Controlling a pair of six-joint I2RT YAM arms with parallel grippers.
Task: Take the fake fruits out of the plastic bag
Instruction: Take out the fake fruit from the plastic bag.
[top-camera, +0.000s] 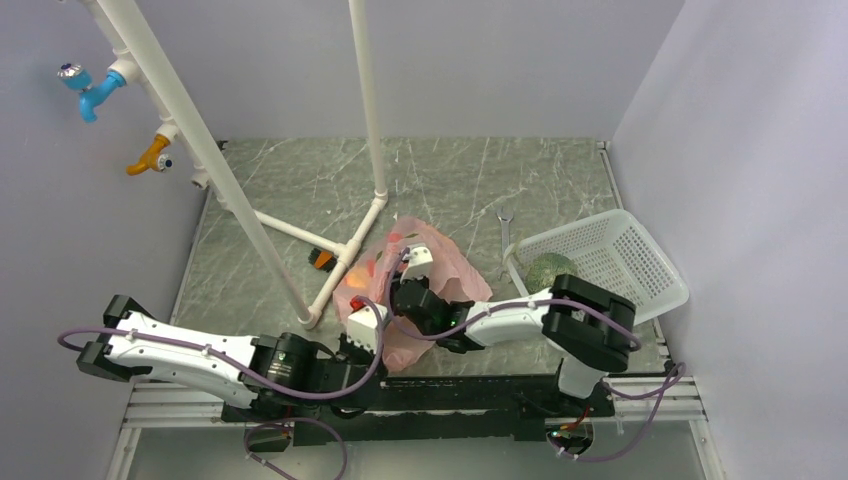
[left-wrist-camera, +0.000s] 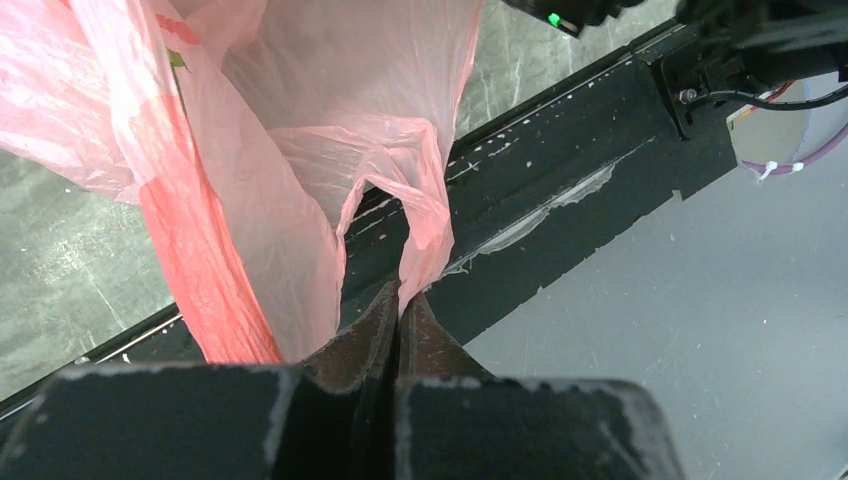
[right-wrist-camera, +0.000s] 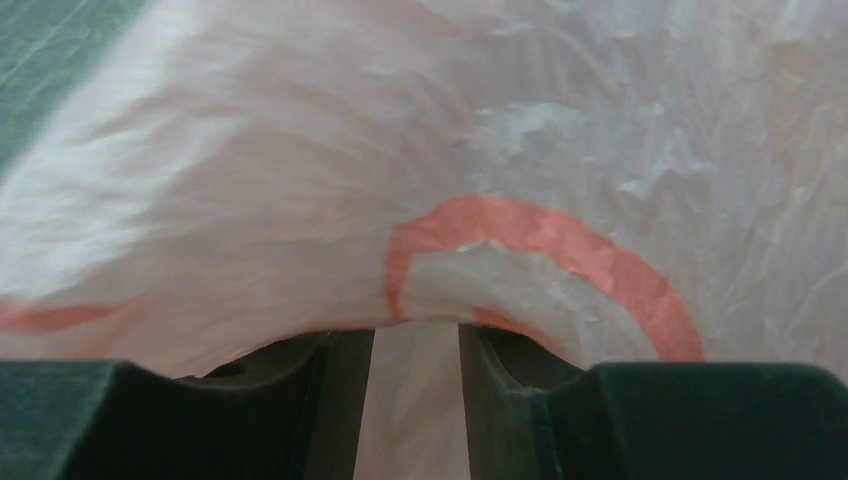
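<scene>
Soft even light; plastic bag (right-wrist-camera: 300, 150) blurred close-up.

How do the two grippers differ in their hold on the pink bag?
The left gripper is shut, pinching an edge of the plastic bag; the right gripper has fingers apart, film draped over their tips. The left sits at the bag's near edge, the right over its middle. Both touch the bag.

Near edge: left arm (top-camera: 190, 358) lies low, its forearm running rightward along the rail. The left gripper (left-wrist-camera: 402, 298) has both fingers pressed together tip to tip, with a fold of the plastic bag (left-wrist-camera: 330, 150) nipped between them. Opposite, the right arm (top-camera: 520, 318) is bent at the elbow, forearm reaching left toward centre. The right gripper (right-wrist-camera: 417, 335) has its fingers parted with a clear gap (film drapes over the tips; can't tell whether any is caught).
</scene>
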